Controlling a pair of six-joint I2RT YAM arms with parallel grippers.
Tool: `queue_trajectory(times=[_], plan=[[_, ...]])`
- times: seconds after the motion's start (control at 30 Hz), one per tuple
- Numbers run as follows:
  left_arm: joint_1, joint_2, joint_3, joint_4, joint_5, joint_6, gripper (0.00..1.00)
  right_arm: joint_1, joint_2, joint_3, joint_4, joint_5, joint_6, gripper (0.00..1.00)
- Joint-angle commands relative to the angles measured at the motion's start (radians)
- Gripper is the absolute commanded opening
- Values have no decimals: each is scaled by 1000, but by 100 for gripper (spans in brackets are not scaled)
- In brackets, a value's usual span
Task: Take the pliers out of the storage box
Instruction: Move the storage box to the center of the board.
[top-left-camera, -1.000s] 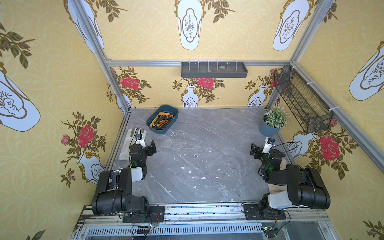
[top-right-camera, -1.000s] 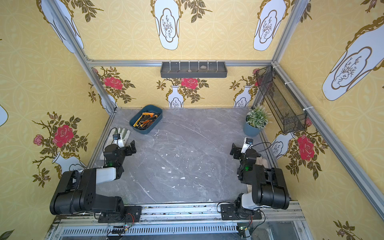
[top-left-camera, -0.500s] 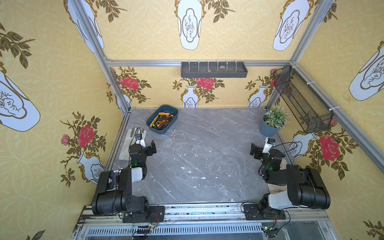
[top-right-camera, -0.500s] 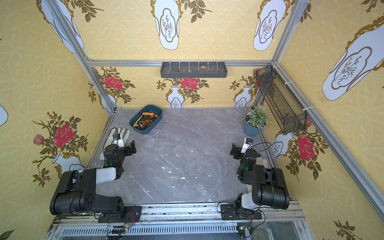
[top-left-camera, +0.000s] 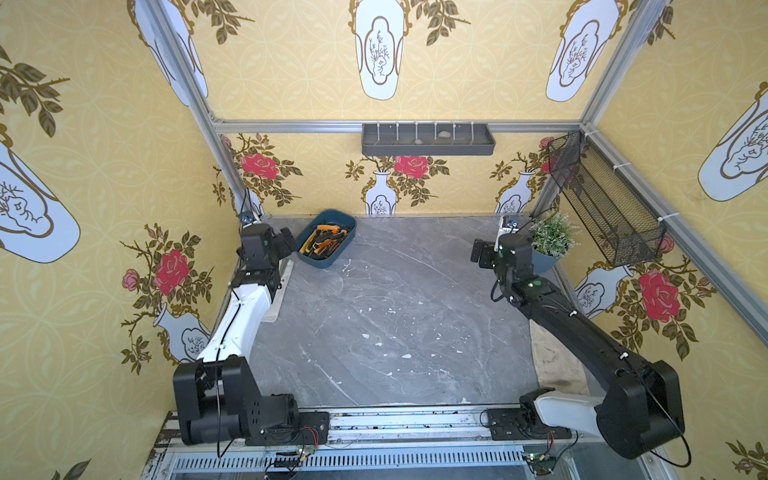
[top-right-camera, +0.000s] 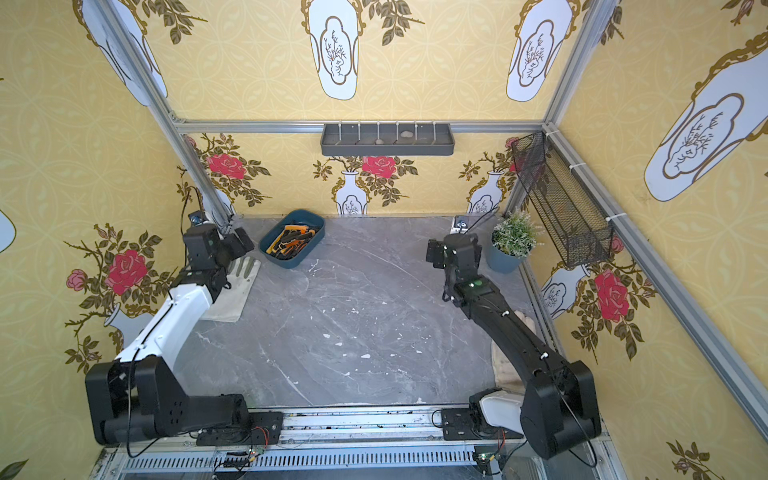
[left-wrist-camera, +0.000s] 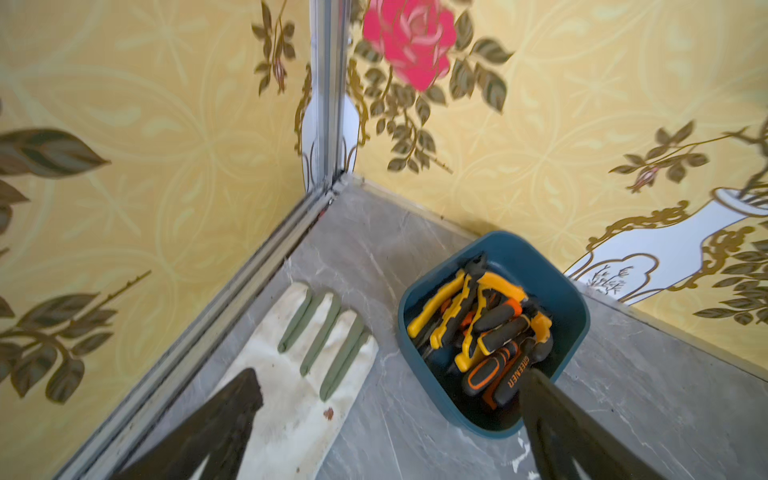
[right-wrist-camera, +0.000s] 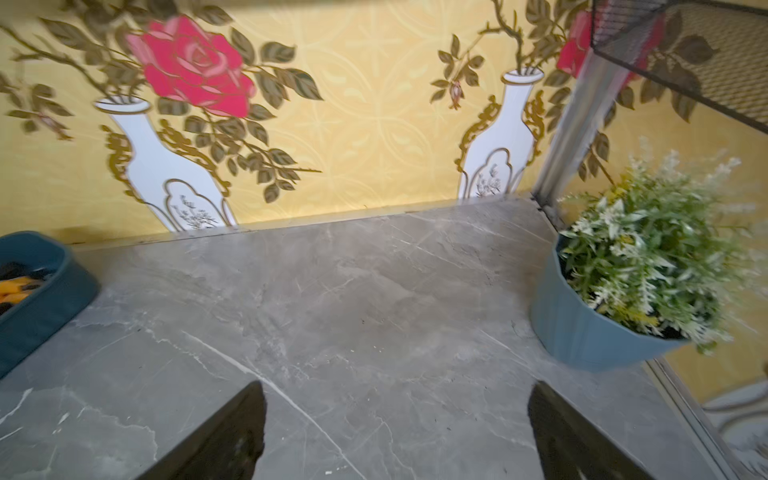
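The storage box (top-left-camera: 332, 262) (top-right-camera: 291, 263), a dark teal tub, stands at the back left of the grey table. Several pliers (top-left-camera: 324, 243) (top-right-camera: 291, 243) with yellow or orange and black handles lie piled inside it. My left gripper (top-left-camera: 286, 245) (top-right-camera: 243, 245) hovers open just left of the box. In the left wrist view, the left gripper (left-wrist-camera: 390, 374) is empty. One of its fingers (left-wrist-camera: 552, 415) overlaps the near corner of the box (left-wrist-camera: 582, 316), where the pliers (left-wrist-camera: 482, 328) lie. My right gripper (top-left-camera: 482, 255) (top-right-camera: 435, 253) (right-wrist-camera: 397, 386) is open over bare table at the right. The box (right-wrist-camera: 37, 307) is far off to its side.
A white glove (top-right-camera: 237, 286) (left-wrist-camera: 299, 374) lies along the left wall under my left arm. A potted plant (top-left-camera: 548, 245) (top-right-camera: 513, 245) (right-wrist-camera: 623, 291) stands beside my right gripper. A second glove (top-right-camera: 505, 365) lies at the right edge. A grey wall tray (top-left-camera: 428, 139) and a wire basket (top-left-camera: 602, 199) hang above.
Both arms have unfolded and reached toward the back wall. The left gripper has come up beside the box, the right one beside the plant pot. Both stay open.
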Motion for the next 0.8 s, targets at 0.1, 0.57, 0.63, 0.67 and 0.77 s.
queue_trajectory(times=[0.1, 0.57, 0.63, 0.67, 0.77], plan=[[1, 316, 351, -484, 132, -130, 99, -8, 80, 113, -496, -158, 242, 97], [36, 721, 751, -640, 224, -303, 69, 7, -74, -12, -453, -289, 299, 95], [35, 747, 776, -648, 199, -318, 70, 7, -86, -37, -445, -285, 305, 96], [36, 758, 787, -646, 195, -318, 70, 7, -90, -49, -443, -285, 308, 96], [35, 807, 844, -664, 189, -303, 70, 7, -91, -72, -439, -288, 310, 96]])
